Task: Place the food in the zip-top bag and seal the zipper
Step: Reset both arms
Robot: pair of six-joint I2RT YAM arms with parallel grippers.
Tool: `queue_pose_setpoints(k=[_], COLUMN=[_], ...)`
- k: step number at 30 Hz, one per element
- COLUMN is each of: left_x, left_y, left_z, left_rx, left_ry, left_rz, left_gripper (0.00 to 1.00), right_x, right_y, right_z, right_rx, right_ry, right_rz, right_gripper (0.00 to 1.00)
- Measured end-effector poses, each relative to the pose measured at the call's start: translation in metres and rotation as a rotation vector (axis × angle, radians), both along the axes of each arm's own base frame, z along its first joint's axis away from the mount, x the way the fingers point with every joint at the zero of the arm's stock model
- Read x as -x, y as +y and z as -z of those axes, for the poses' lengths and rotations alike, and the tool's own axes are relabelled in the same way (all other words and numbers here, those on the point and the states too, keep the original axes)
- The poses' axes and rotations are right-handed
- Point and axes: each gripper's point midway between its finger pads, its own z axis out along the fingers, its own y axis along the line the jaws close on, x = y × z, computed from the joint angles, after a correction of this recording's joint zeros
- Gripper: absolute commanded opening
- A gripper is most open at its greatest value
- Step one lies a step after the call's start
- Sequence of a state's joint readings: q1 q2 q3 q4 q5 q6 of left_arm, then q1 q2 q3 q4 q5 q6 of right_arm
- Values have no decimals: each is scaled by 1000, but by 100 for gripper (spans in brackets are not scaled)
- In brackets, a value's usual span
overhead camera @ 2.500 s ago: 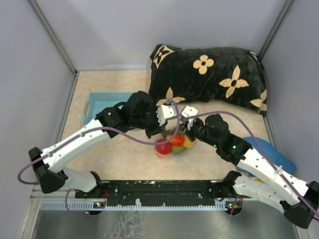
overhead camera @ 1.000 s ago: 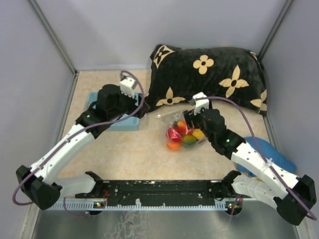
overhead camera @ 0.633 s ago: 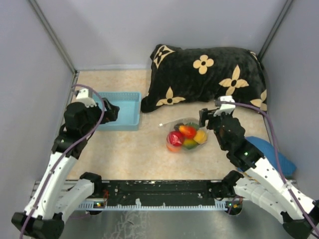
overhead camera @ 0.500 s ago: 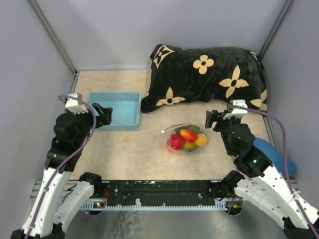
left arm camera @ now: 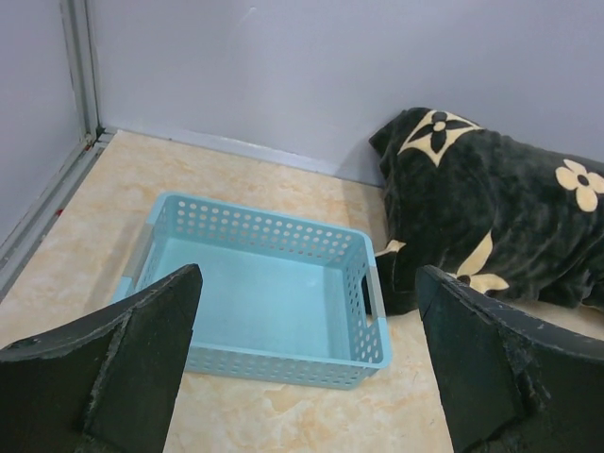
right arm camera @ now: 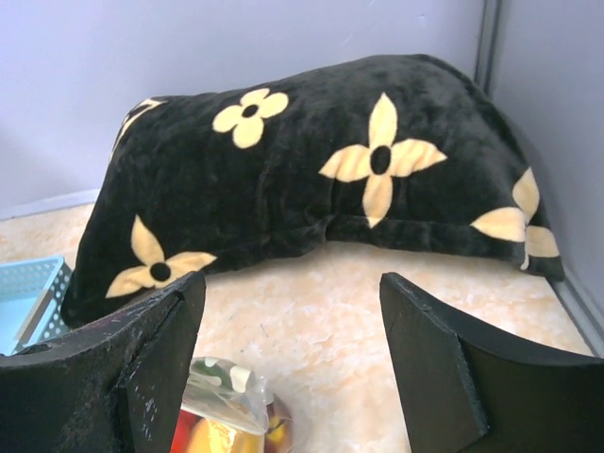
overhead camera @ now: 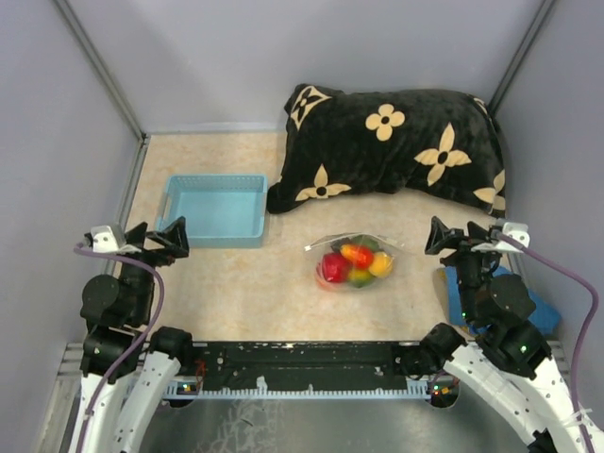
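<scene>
Ahead of my left tool (left arm camera: 307, 293), the basket (left arm camera: 269, 307) is smooth pale-blue plastic with perforated walls. My fingers (left arm camera: 142, 363) are matt black and grainy. Before my right tool (right arm camera: 291, 288), the pillow (right arm camera: 311, 179) is plush black cloth; the zip-top bag (right arm camera: 222, 385) is glossy, crinkled clear plastic holding shiny food (right arm camera: 212, 439). The counter (right arm camera: 311, 326) looks smooth, marbled beige.

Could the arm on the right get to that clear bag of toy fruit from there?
Probably yes: the right pincer stands open, and only bare beige tabletop lies between it and the clear plastic bag of toy food.
</scene>
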State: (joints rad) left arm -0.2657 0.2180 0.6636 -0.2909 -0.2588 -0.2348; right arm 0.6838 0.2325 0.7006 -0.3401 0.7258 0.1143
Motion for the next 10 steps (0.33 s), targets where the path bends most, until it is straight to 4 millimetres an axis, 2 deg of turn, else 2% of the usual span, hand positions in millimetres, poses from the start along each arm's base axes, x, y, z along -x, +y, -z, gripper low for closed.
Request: queue_pose_setpoints(k=[5,10], left_x=[-3,-7], left_y=[2,2], left_z=[5,9], left_rx=[-12,-22], left_ry=[17,36], left_rz=[-16,-21], left_gripper=[100,100], right_x=[11,13], right_y=[-15,-20], right_z=[-3,1], right_rx=[-19,-15], right_ry=[-35,-40], right_rz=[36,50], right_gripper=[75,75])
